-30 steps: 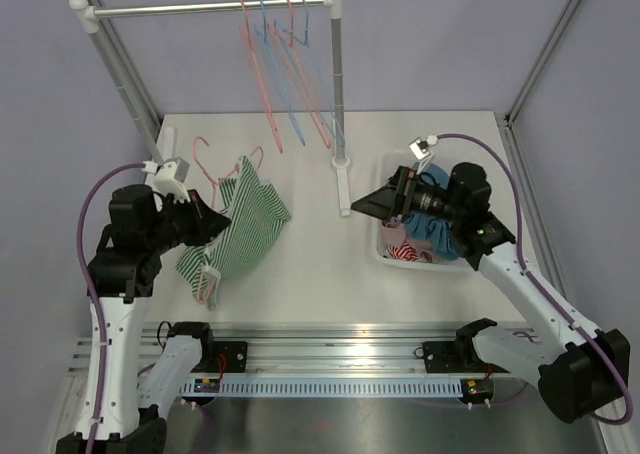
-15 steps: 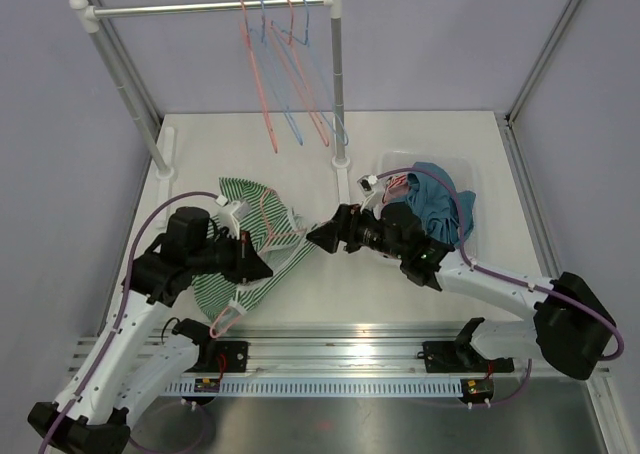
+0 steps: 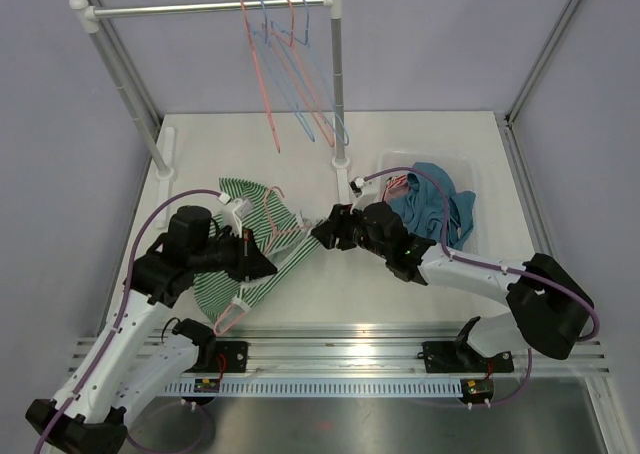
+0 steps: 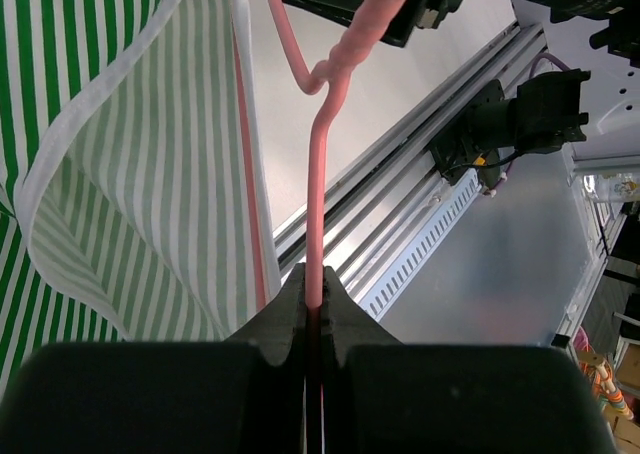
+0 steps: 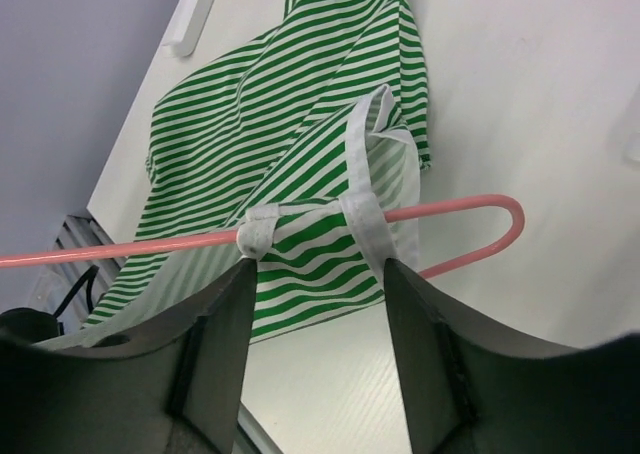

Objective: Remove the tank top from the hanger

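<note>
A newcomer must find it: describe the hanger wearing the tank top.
Start at the white table, in front of the rack. There is a green-striped tank top, a pink hanger through its straps, pinched by the left gripper. Unlike the hangers on the rail, it is off the rack and clothed.

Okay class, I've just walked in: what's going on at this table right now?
The left gripper is clamped on the wire of a pink hanger carrying a green-and-white striped tank top. The right gripper, jaws apart, sits at the top's shoulder straps where they loop over the hanger. The top is not yet off the hanger.
</note>
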{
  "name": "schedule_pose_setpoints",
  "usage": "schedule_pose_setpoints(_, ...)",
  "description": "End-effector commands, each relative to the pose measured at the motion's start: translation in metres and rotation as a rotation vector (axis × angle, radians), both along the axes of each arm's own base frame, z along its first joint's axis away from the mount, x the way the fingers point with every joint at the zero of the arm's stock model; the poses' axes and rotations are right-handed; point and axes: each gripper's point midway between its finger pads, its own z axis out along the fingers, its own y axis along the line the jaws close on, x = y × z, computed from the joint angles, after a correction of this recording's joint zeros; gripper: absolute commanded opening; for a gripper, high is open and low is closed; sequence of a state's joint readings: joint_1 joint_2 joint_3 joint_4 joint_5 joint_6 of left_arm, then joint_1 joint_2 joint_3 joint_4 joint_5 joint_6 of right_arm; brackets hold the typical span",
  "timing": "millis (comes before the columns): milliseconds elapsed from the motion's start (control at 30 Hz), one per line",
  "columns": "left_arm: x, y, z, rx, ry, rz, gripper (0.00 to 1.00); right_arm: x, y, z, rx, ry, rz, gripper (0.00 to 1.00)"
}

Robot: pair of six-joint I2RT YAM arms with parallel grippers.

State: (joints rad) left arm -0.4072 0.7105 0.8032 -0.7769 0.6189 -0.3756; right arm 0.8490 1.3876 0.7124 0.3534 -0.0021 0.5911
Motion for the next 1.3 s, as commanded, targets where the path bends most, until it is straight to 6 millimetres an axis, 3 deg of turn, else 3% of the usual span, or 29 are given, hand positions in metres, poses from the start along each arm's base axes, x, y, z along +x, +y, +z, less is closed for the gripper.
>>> schedule_pose_setpoints(0, 0.0, -0.012, 0.035, -0.089, -0.081, -0.055, 0.0, 0.016, 0.004, 0.021, 0.005, -0.09, -0.04, 0.56)
schedule_pose_setpoints(33, -0.001, -0.012, 0.036, -0.093, -0.085, -0.063, 0.0, 0.016, 0.004, 0.021, -0.006, -0.097, -0.038, 0.44)
schedule_pose_setpoints(167, -0.001, -0.01, 0.035, -0.074, -0.086, -0.054, 0.0, 0.02, 0.0, 0.022, -0.04, -0.112, -0.051, 0.14)
schedule_pose_setpoints(267, -0.003, -0.01, 0.034, -0.073, -0.087, -0.068, 0.0, 0.024, -0.005, 0.019, -0.067, -0.121, -0.078, 0.04)
schedule_pose_setpoints(333, -0.002, -0.008, 0.031, -0.058, -0.087, -0.059, 0.0, 0.022, -0.006, 0.02, -0.068, -0.12, -0.072, 0.1)
schedule_pose_setpoints(367, 0.0, -0.006, 0.03, -0.049, -0.092, -0.05, 0.0, 0.02, -0.005, 0.021, -0.061, -0.117, -0.061, 0.45)
schedule_pose_setpoints(433, 0.002, -0.006, 0.028, -0.041, -0.092, -0.041, 0.0, 0.012, 0.003, 0.024, -0.035, -0.119, 0.003, 0.66)
schedule_pose_setpoints(500, 0.004, -0.006, 0.027, -0.037, -0.091, -0.036, 0.0, 0.008, 0.007, 0.027, -0.018, -0.12, 0.033, 0.75)
schedule_pose_setpoints(600, 0.005, -0.007, 0.03, -0.047, -0.095, -0.038, 0.0, -0.002, 0.016, 0.036, 0.025, -0.122, 0.099, 0.8)
schedule_pose_setpoints(767, 0.004, -0.01, 0.037, -0.069, -0.113, -0.051, 0.0, 0.001, 0.02, 0.038, 0.021, -0.128, 0.106, 0.83)
schedule_pose_setpoints(800, 0.004, -0.01, 0.037, -0.069, -0.113, -0.051, 0.0, -0.001, 0.021, 0.039, 0.021, -0.134, 0.12, 0.86)
schedule_pose_setpoints(833, 0.004, -0.009, 0.036, -0.066, -0.111, -0.049, 0.0, -0.004, 0.022, 0.044, 0.036, -0.144, 0.134, 0.95)
schedule_pose_setpoints(1033, 0.001, -0.012, 0.039, -0.088, -0.112, -0.066, 0.0, 0.016, 0.008, 0.04, -0.007, -0.134, 0.012, 0.95)
schedule_pose_setpoints(1167, -0.002, -0.013, 0.043, -0.105, -0.117, -0.079, 0.0, 0.025, 0.002, 0.042, -0.005, -0.133, -0.03, 0.91)
schedule_pose_setpoints(1267, -0.002, -0.013, 0.045, -0.108, -0.12, -0.079, 0.0, 0.034, -0.006, 0.04, -0.032, -0.141, -0.077, 0.74)
